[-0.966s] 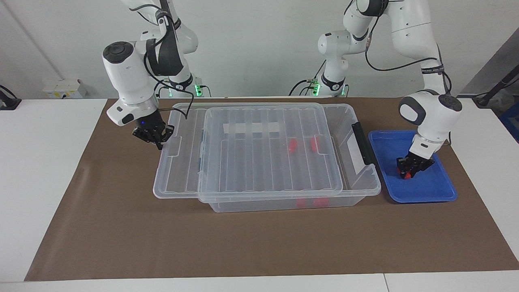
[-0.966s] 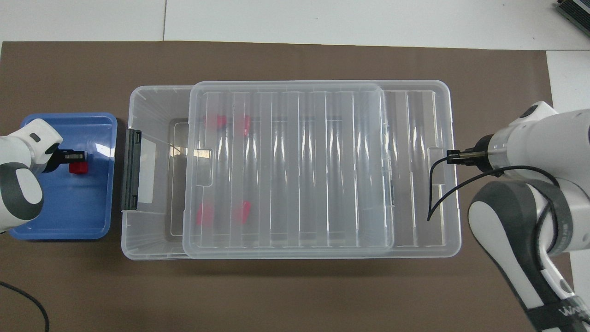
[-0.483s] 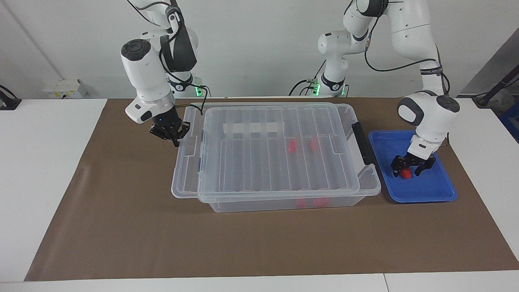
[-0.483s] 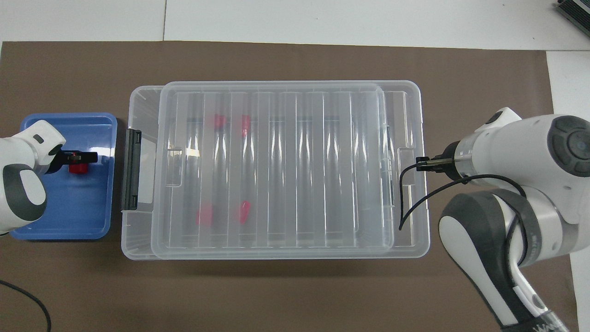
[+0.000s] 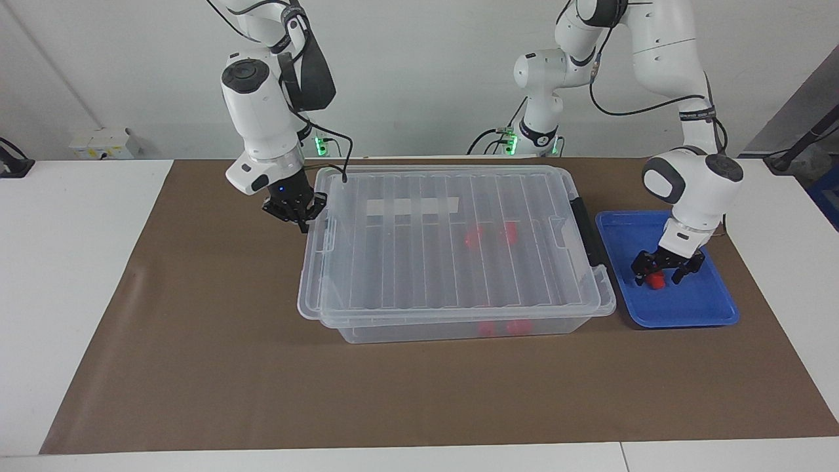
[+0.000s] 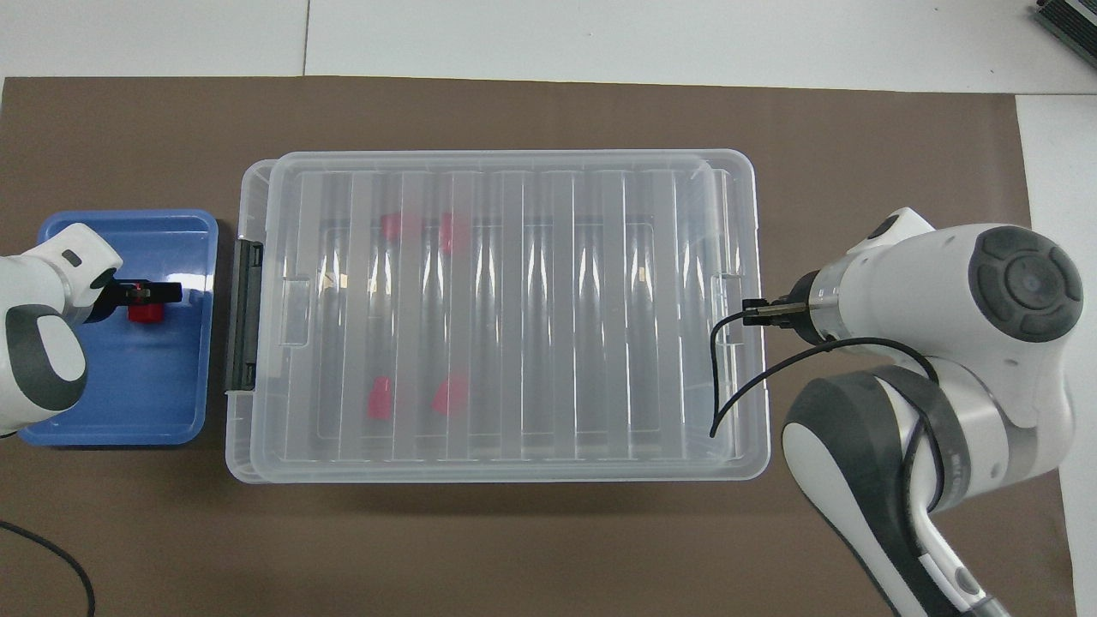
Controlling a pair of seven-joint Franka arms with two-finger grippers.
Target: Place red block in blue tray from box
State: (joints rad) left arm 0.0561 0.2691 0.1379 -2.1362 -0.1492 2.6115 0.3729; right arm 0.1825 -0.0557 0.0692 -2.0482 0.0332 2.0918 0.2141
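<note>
Seen from overhead, the shallow solid-blue plastic tray [image 5: 688, 313] sits on the brown mat [image 5: 196, 367] covering the white bench [image 5: 65, 275], at nine o'clock from the large clear plastic box [image 5: 459, 332] and just beside its black clip handle [image 5: 585, 229]. The small bright red plastic block [image 5: 654, 282] rests on the tray floor, toward the twelve o'clock side. The left tool [image 5: 661, 270] is low over the block with its fingers spread wide, one on each side, not clamping it. The ribbed clear lid [image 5: 426, 262] lies on the box, leaving only a thin strip of rim bare at the handle end. Four more red blocks [image 6: 415, 230] show through it, two toward twelve o'clock and two toward six. The right tool [image 5: 303, 219] is at the lid's three o'clock end tab with its fingertips closed; whether they pinch the tab cannot be told.
</note>
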